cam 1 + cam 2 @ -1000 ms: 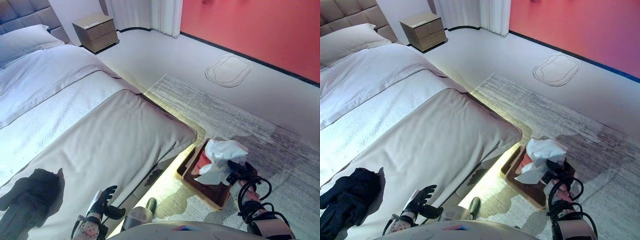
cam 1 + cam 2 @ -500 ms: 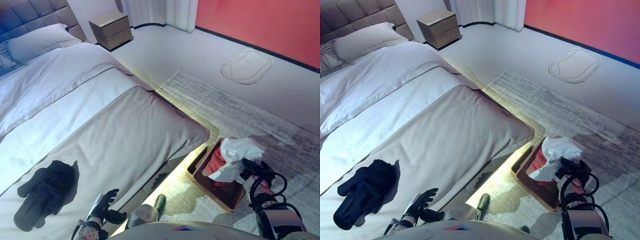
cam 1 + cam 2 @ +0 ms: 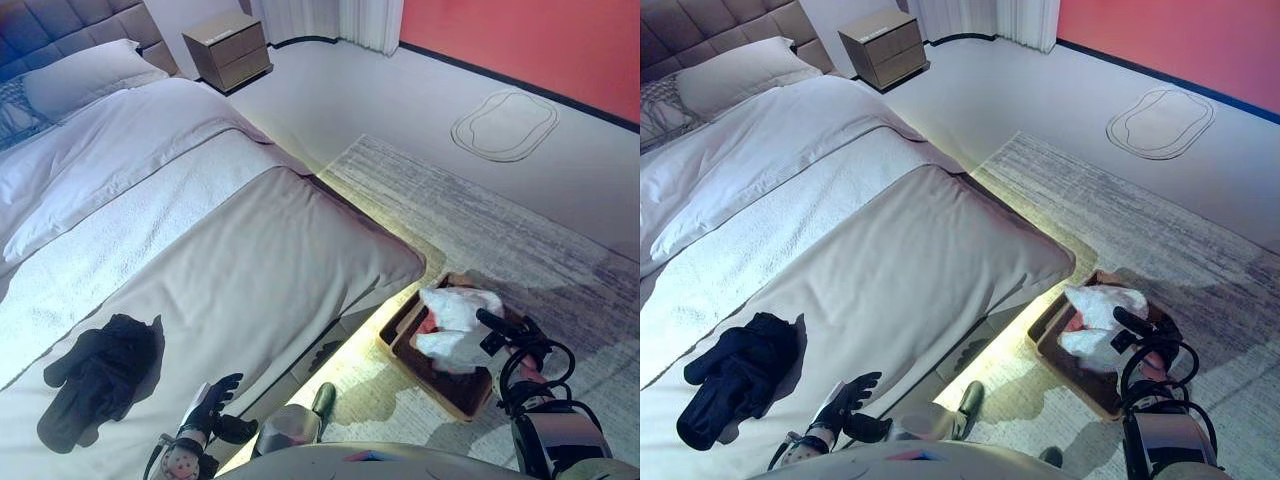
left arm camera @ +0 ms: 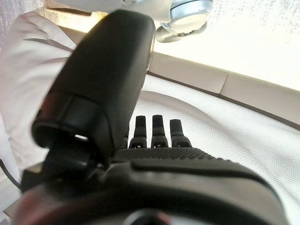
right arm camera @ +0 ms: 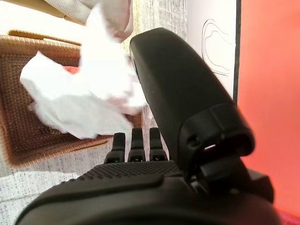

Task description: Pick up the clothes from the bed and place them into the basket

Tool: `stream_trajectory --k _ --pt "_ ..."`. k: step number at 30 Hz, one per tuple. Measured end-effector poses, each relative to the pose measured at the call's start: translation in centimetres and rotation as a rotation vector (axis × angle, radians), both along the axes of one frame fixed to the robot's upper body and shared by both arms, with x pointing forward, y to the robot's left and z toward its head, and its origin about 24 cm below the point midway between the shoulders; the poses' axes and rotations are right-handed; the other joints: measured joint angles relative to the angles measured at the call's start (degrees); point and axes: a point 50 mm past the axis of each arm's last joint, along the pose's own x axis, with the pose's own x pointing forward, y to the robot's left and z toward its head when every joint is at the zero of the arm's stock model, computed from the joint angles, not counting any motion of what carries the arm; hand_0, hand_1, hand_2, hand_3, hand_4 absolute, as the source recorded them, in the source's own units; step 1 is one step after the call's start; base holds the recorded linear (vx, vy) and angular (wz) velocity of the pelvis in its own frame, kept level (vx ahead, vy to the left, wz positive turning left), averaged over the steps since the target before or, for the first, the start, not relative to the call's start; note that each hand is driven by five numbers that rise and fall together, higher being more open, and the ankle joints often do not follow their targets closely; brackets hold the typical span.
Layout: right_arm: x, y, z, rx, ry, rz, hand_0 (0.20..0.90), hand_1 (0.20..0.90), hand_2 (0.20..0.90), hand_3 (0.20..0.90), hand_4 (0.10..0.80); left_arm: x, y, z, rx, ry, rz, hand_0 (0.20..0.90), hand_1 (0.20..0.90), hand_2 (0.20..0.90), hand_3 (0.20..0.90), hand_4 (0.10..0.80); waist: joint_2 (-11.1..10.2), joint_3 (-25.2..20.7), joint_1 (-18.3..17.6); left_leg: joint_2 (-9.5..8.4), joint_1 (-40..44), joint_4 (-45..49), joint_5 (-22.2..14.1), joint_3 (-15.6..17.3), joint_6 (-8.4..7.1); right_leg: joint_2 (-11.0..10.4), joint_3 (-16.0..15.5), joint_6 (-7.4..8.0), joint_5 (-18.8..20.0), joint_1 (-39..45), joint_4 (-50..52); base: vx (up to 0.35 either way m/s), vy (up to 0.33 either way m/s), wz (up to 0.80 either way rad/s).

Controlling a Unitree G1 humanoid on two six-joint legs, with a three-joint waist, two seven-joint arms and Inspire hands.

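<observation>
We see our right hand [image 3: 503,333] over the basket [image 3: 452,385], fingers straight, the white garment [image 3: 455,322] lying inside (red cloth beneath); dark clothes [image 3: 98,375] remain on the bed [image 3: 230,270]; left hand [image 3: 212,402] relaxed.

— Was there any text, label or number that could be read in the views?

— No, nothing readable was there. The bed [image 3: 250,270], the basket [image 3: 455,385] and the white garment [image 3: 455,320] in it carried no visible print.

— And the dark garment [image 3: 100,375] on the cover, or the nightstand [image 3: 228,48]?

— The garment was plain; the nightstand had a small white label on top, too small to read. The wrist views showed dark hand surfaces, without marks that I could read.
</observation>
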Motion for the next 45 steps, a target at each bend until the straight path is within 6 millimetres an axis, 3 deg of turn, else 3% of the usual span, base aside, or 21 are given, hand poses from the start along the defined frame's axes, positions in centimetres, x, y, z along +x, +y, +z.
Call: stream_trajectory --k 14,19,22,23,25,28,29,30,31,32,33,34,35,36,37,40,41,42,44,45 --pt "0.2 0.2 0.0 0.01 -0.012 0.042 0.9 0.9 0.9 0.9 0.8 0.4 0.0 0.1 -0.002 -0.01 0.007 0.9 0.9 0.9 0.9 0.8 -1.3 1.1 0.5 -0.01 0.8 0.0 0.1 -0.5 -0.1 0.2 -0.5 0.14 -0.1 1.1 0.0 -0.02 -0.011 0.02" --pt "0.9 0.9 -0.1 -0.009 0.014 0.156 0.9 0.9 0.9 0.9 0.8 1.4 0.3 0.3 0.004 -0.032 0.02 0.9 0.9 0.9 0.9 0.8 -1.8 1.4 2.8 -0.12 0.3 1.2 0.3 -3.2 -0.66 0.6 -3.1 0.35 -0.5 2.5 0.0 -0.031 -0.057 0.27" --pt "2.4 1.7 0.6 -0.025 -0.001 0.241 0.9 0.9 0.9 0.9 0.8 1.7 0.8 0.4 0.01 -0.04 0.051 0.9 0.9 0.9 0.9 0.8 -2.1 1.5 5.0 -0.03 -0.6 2.5 0.2 -5.0 -0.85 1.3 -4.2 0.07 -1.1 2.9 0.3 0.015 -0.15 0.32" --pt "3.0 1.9 0.9 -0.034 -0.005 0.266 0.9 0.9 0.9 0.9 0.8 1.7 1.0 0.5 0.011 -0.043 0.065 0.9 0.9 0.9 0.9 0.8 -2.4 1.7 5.3 0.03 -0.9 3.0 -0.3 -6.2 -2.16 1.7 -5.0 0.02 -1.5 3.5 0.3 0.05 -0.192 0.42" --pt "3.5 2.3 1.0 -0.048 0.004 0.309 0.9 0.9 0.9 0.9 0.8 1.8 1.5 0.6 0.013 -0.052 0.104 0.9 0.9 0.9 0.9 0.8 -3.2 1.9 6.7 -0.05 -1.3 3.9 -0.5 -7.6 -3.34 2.3 -6.1 -0.45 -2.3 4.3 0.3 -0.006 -0.135 0.49" --pt "4.8 3.1 1.7 -0.069 -0.005 0.376 0.9 0.9 0.9 0.9 0.8 1.4 2.5 0.7 0.035 -0.041 0.137 0.9 0.9 0.9 0.9 0.8 -4.9 2.1 9.4 0.08 -2.4 4.0 -1.2 -8.0 -4.18 3.5 -8.2 -0.57 -2.6 5.3 0.3 -0.031 0.016 0.49" --pt "5.0 3.0 1.9 -0.07 -0.013 0.391 0.9 0.9 0.9 0.9 0.8 1.2 2.8 0.7 0.04 -0.03 0.135 0.9 0.9 0.9 0.9 0.8 -5.3 2.1 8.5 1.32 -3.4 4.0 -2.3 -2.7 -3.32 3.6 -10.9 -0.49 -2.5 6.1 0.3 -0.125 0.115 1.25" --pt "4.9 2.7 1.9 -0.073 -0.004 0.393 0.9 0.9 0.9 0.9 0.8 1.2 2.9 0.7 0.044 -0.022 0.123 0.9 0.9 0.9 0.9 0.8 -5.6 2.1 7.4 3.26 -4.1 4.0 -3.6 4.9 -1.87 3.3 -14.8 -0.92 -2.8 7.0 0.7 -0.143 0.134 1.48" --pt "4.6 2.4 1.8 -0.077 0.008 0.396 0.9 0.9 0.9 0.9 0.8 1.4 3.0 0.8 0.043 -0.022 0.113 0.9 0.9 0.9 0.9 0.8 -6.3 2.2 6.6 4.8 -4.4 4.9 -4.1 11.1 -1.26 2.7 -17.4 -2.0 -3.3 7.7 0.5 -0.172 0.166 1.65" --pt "4.6 2.2 1.9 -0.082 0.012 0.414 0.9 0.9 0.9 0.9 0.8 1.6 3.1 0.8 0.042 -0.016 0.105 0.9 0.9 0.9 0.9 0.8 -7.1 2.7 4.2 7.61 -5.9 8.3 -4.8 22.9 -0.92 2.0 -21.8 -2.38 -3.4 9.0 0.2 -0.118 0.25 1.91" --pt "4.4 2.1 1.9 -0.091 0.018 0.447 0.9 0.9 0.9 0.9 0.8 1.3 2.8 0.6 0.039 0.018 0.093 0.9 0.9 0.9 0.9 0.8 -7.8 2.6 1.3 9.47 -6.8 13.0 -5.2 30.4 -0.31 0.0 -27.0 -2.7 -3.9 10.1 1.9 -0.075 0.287 1.86" --pt "4.4 2.2 1.8 -0.096 0.024 0.479 0.9 0.9 0.9 0.9 0.8 1.0 2.6 0.3 0.042 0.049 0.075 0.9 0.9 0.9 0.9 0.8 -8.6 2.1 -0.1 9.37 -6.4 14.0 -5.2 32.6 -0.33 -1.6 -28.3 -1.57 -4.7 10.5 3.0 -0.007 0.247 1.49" --pt "4.4 2.0 2.0 -0.107 0.024 0.507 0.9 0.9 0.9 0.9 0.8 0.9 2.2 0.1 0.036 0.064 0.061 0.9 0.9 0.9 0.9 0.8 -8.2 1.4 -1.0 8.86 -5.5 12.8 -4.7 32.3 0.08 -2.0 -28.4 -0.58 -5.1 11.1 4.3 0.0 0.214 0.83" --pt "4.2 1.3 2.3 -0.131 0.027 0.534 0.9 0.9 0.9 0.9 0.8 0.7 1.3 -0.2 0.019 0.073 0.05 0.9 0.9 0.9 0.9 0.8 -5.9 0.0 -1.7 9.14 -3.4 10.8 -2.2 31.3 1.74 -2.1 -27.8 -0.51 -5.0 11.1 6.2 0.023 0.226 0.8" --pt "4.0 1.3 2.1 -0.128 0.031 0.567 0.9 0.9 0.9 0.9 0.8 1.3 1.2 0.0 0.024 0.061 0.047 0.9 0.9 0.9 0.9 0.8 -6.6 -0.1 -2.5 6.7 -2.4 8.0 -0.3 31.0 4.16 -4.7 -26.0 -0.1 -5.0 10.8 8.3 0.052 0.25 0.5" --pt "4.7 2.4 2.3 -0.122 0.027 0.684 0.9 0.9 0.9 0.9 0.8 3.4 1.6 0.9 0.028 -0.011 0.051 0.9 0.9 0.9 0.9 0.8 -7.8 -0.2 -2.3 2.79 -1.2 5.6 -1.2 30.6 5.59 -7.9 -22.7 0.03 -4.9 10.9 10.1 0.083 0.175 0.33" --pt "4.8 2.6 2.3 -0.13 0.03 0.713 0.9 0.9 0.9 0.9 0.8 4.1 1.6 1.1 0.027 -0.031 0.057 0.9 0.9 0.9 0.9 0.8 -7.9 -0.2 -2.2 2.32 -1.2 5.5 -1.3 30.3 5.78 -8.6 -22.1 0.03 -4.9 10.7 10.9 0.079 0.182 0.43" --pt "5.1 3.2 2.3 -0.141 0.037 0.771 0.9 0.9 0.9 0.9 0.8 5.6 1.7 1.7 0.026 -0.077 0.061 0.9 0.9 0.9 0.9 0.8 -8.0 -0.2 -2.2 1.01 -0.9 5.0 -1.5 29.3 6.23 -9.3 -20.9 0.54 -4.1 10.8 12.3 0.09 0.205 0.48" --pt "5.2 3.8 2.2 -0.156 0.065 0.84 0.9 0.9 0.9 0.9 0.8 7.3 1.7 2.6 0.028 -0.131 0.05 0.9 0.9 0.9 0.9 0.8 -8.0 -0.2 -2.4 0.05 -0.4 3.9 -1.3 26.9 6.85 -11.0 -18.4 1.8 -3.3 10.3 16.8 0.124 0.245 0.74" --pt "5.0 4.0 2.0 -0.168 0.083 0.865 0.9 0.9 0.9 0.9 0.8 8.2 1.5 2.9 0.027 -0.147 0.037 0.9 0.9 0.9 0.9 0.8 -7.7 -0.3 -3.3 -1.19 -0.2 3.9 -1.4 25.0 7.45 -12.8 -16.4 2.76 -2.6 9.4 23.1 0.022 0.073 1.17"
